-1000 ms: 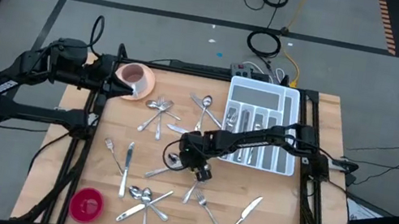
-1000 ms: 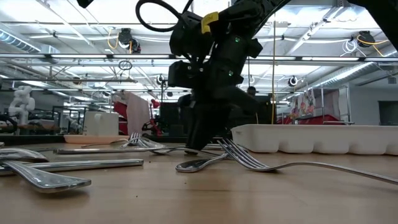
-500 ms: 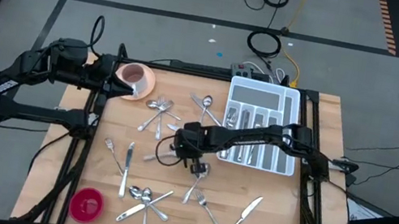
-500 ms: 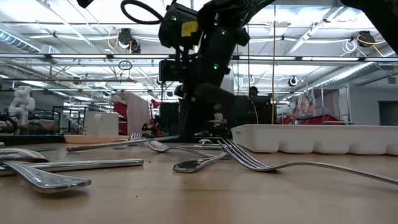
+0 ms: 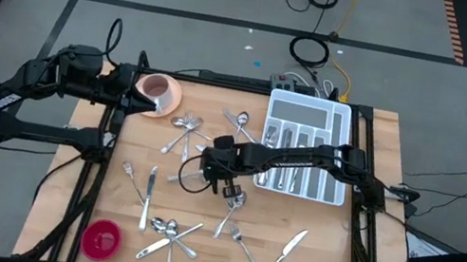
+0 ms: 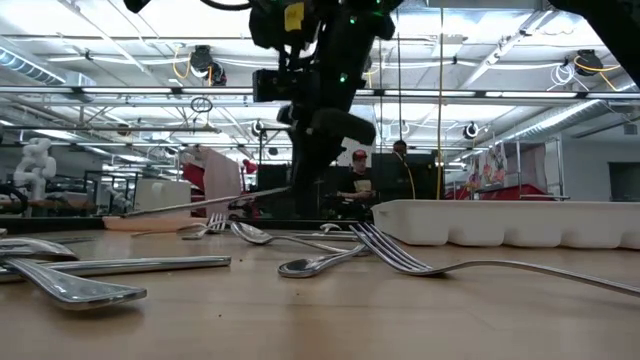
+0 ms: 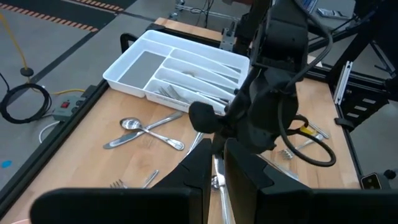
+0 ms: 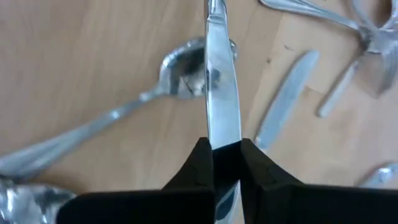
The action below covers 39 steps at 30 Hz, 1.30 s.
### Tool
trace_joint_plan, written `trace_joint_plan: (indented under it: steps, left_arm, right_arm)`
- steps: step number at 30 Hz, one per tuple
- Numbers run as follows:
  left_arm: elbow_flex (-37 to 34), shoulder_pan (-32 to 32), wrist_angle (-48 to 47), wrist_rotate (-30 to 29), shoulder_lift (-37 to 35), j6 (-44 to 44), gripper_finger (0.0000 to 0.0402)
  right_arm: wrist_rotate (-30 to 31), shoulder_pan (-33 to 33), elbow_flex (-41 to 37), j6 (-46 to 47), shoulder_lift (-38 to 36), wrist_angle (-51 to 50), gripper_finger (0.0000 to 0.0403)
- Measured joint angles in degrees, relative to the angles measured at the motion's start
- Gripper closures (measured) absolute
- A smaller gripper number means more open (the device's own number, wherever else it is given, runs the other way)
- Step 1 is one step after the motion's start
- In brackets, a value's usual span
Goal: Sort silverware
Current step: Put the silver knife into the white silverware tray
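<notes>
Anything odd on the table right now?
Nothing damaged or spilled. The silverware lies scattered and crossed over the table, as expected mid-sort, with some pieces already in the white tray. The right hand is shut on a knife and holds it clear of the wood. The left hand waits by the pink cup.

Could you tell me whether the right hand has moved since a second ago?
Yes. In the high view the right hand, shut on a knife, has shifted a little toward the back of the table.
</notes>
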Motion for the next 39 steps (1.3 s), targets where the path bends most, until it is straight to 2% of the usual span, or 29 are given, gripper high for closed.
trace_joint_plan:
  steps: [7,12,18,26,32,39]
  left_arm:
    - [0.0,0.0,0.0,0.0,0.0,0.1,0.0355]
    - [0.0,0.0,0.0,0.0,0.0,0.1,0.0355]
    - [0.0,0.0,0.0,0.0,0.0,0.1,0.0355]
    - [0.0,0.0,0.0,0.0,0.0,0.2,0.0355]
    - [0.0,0.0,0.6,-2.7,0.0,-0.1,0.0355]
    - [0.0,0.0,0.6,-7.6,0.3,-0.2,0.0355]
  right_arm:
    - [8.4,-0.5,6.3,-8.1,-0.2,-14.4,0.0399]
    - [9.5,-1.8,7.8,-11.7,-3.6,-22.1,0.0399]
    - [9.7,-4.2,7.9,-11.7,-12.7,-29.3,0.0399]
    - [9.9,-7.4,8.0,-19.4,-28.5,-41.3,0.0399]
    - [11.8,-11.7,7.7,-29.1,-36.9,-43.5,0.0399]
    - [12.3,-17.3,7.6,-39.5,-38.4,-43.5,0.0399]
